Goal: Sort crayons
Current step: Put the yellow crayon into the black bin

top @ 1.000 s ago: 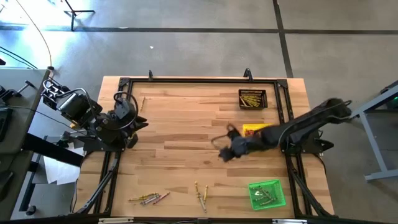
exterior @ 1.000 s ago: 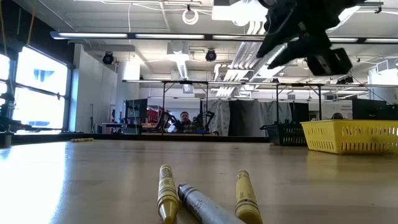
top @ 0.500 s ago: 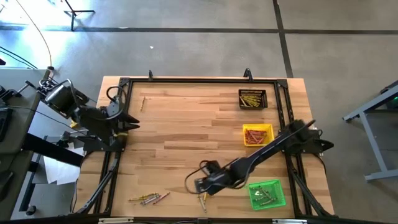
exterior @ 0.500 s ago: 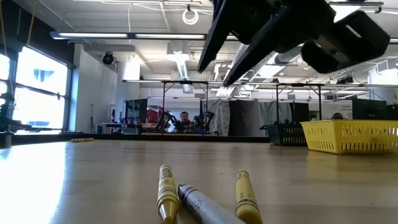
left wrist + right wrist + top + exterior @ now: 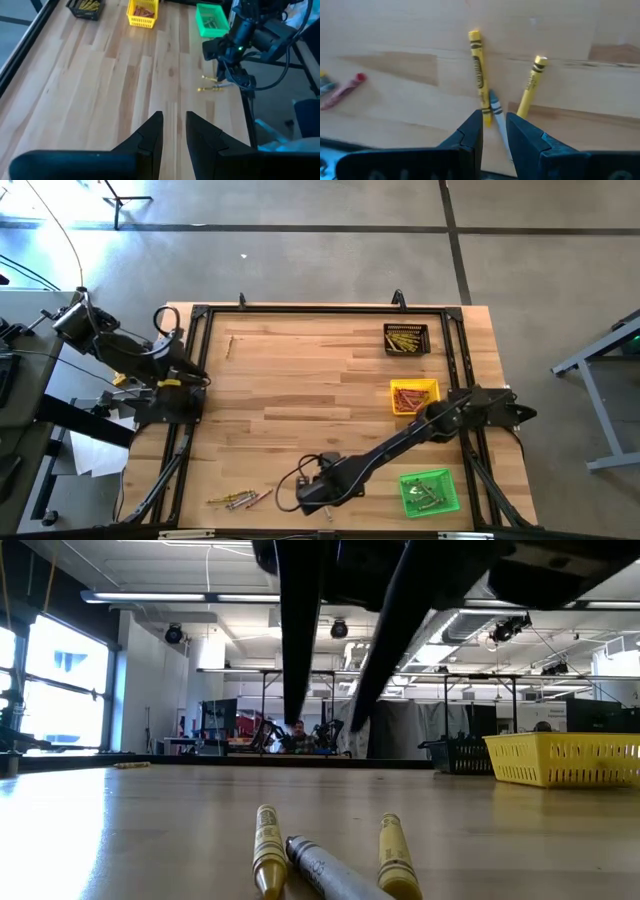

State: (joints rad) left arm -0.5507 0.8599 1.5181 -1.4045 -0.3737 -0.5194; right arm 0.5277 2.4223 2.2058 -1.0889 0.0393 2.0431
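Three crayons lie side by side on the wood near the table's front edge: a yellow crayon (image 5: 477,70), a grey crayon (image 5: 496,112) and a second yellow crayon (image 5: 532,87). My right gripper (image 5: 328,727) hangs open just above them, pointing steeply down, its fingers on either side of the grey crayon (image 5: 325,870) without touching it. In the high view the right gripper (image 5: 308,494) covers most of this trio. More crayons (image 5: 240,500) lie to the left of it, and a single crayon (image 5: 229,345) lies at the far left. My left gripper (image 5: 198,380) waits open at the table's left edge, empty.
A black tray (image 5: 406,338) with yellow crayons sits at the far right, a yellow tray (image 5: 414,396) with red ones is nearer, and a green tray (image 5: 430,492) stands at the front right. A black frame (image 5: 320,309) borders the table. A person shows in the room beyond.
My right gripper has swept from beside the yellow tray toward the table's near edge and leftward, sinking and rolling its wrist until it hangs over the three crayons. My left gripper has drawn back toward the table's left edge. No crayon has moved.
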